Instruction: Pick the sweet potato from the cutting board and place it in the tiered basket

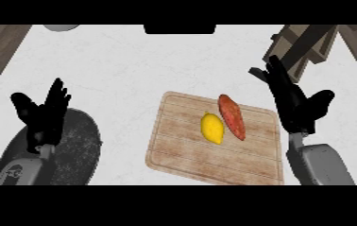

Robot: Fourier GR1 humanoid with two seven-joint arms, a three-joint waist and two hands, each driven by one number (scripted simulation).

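On the white tabletop (125, 64), the wooden cutting board (202, 159) carries a lemon (213, 128) and, just beside it, the sweet potato (232, 116). The left hand (40, 114) and right hand (293, 99) flank it, fingers released. Farther right stands the wooden tiered basket (303, 47).

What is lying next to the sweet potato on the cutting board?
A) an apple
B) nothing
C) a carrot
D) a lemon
D: a yellow lemon lies just left of the orange sweet potato on the wooden cutting board.
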